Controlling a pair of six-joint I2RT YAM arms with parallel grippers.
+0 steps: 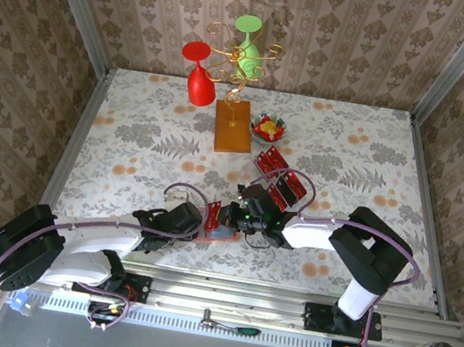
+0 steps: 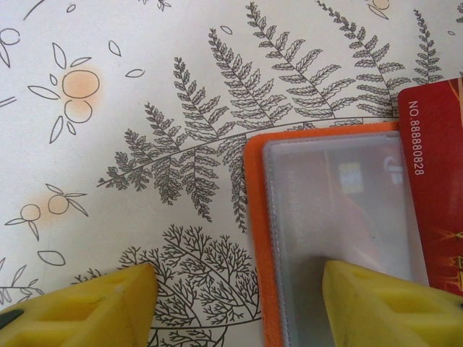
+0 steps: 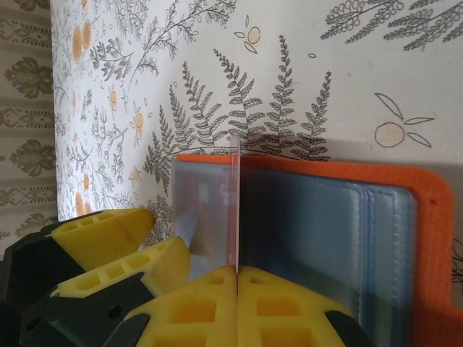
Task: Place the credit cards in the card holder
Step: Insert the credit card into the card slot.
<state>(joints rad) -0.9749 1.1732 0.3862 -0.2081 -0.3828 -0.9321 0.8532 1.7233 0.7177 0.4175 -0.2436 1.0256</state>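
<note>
The orange card holder lies open on the tablecloth between both grippers, its clear sleeves facing up. My right gripper is shut on a credit card, seen edge-on and upright over the holder's fold. In the left wrist view that red credit card overlaps the holder's right side. My left gripper is open and straddles the holder's left edge: one fingertip rests on the clear sleeve, the other sits on the cloth. More red credit cards lie behind the holder.
A brown wooden block carrying a gold wire stand is at the back centre, with a red glass and a green glass by it. A bowl of candies sits to the block's right. Metal rails edge the table.
</note>
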